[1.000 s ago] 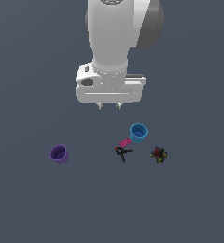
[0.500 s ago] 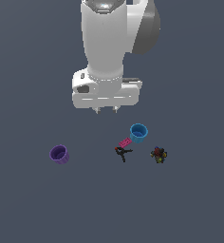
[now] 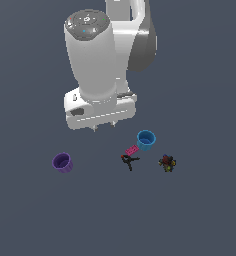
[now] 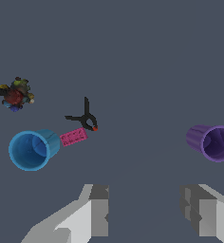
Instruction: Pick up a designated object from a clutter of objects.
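The purple cup (image 3: 63, 163) stands upright on the grey floor at the exterior view's left, apart from the other items; in the wrist view the purple cup (image 4: 212, 142) shows its open mouth. My gripper (image 3: 104, 128) hangs above the floor, between the purple cup and the blue cup (image 3: 146, 140), and touches nothing. In the wrist view the gripper (image 4: 144, 209) is open, its two fingers wide apart with only bare floor between them.
A pink flat block (image 3: 131, 149) lies against the blue cup. A black-red clamp (image 3: 129, 160) sits just in front of it, and a dark multicoloured toy (image 3: 167, 162) lies further toward the exterior view's right.
The arm has swung toward the exterior view's left, carrying the gripper closer to the purple cup's side. The objects have not moved.
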{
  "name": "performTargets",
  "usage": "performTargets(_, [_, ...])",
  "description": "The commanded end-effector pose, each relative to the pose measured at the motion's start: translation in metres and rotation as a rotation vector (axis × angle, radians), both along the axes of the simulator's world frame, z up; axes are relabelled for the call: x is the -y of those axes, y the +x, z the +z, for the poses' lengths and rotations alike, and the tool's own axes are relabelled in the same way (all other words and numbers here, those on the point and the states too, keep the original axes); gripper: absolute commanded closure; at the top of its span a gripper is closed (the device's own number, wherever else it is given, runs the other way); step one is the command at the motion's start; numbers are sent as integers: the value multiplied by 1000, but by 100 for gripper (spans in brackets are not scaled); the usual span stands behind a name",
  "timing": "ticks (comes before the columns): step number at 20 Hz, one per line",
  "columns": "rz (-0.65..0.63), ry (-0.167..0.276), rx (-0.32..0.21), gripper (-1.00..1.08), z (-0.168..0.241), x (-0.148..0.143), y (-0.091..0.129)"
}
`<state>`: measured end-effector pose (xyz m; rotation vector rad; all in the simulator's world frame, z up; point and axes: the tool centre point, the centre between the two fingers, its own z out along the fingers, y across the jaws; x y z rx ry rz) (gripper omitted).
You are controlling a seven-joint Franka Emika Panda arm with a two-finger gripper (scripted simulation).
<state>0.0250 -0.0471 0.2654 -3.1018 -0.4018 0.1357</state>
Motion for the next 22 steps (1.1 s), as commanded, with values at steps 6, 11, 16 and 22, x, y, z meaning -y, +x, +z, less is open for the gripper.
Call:
performTargets(6, [138, 44, -8, -20, -24, 28, 20])
performTargets(11, [228, 78, -7, -20, -41, 48, 31])
performTargets(16, [315, 117, 1, -20, -58, 69, 42])
performTargets(22, [418, 165, 20, -20, -79, 95, 52])
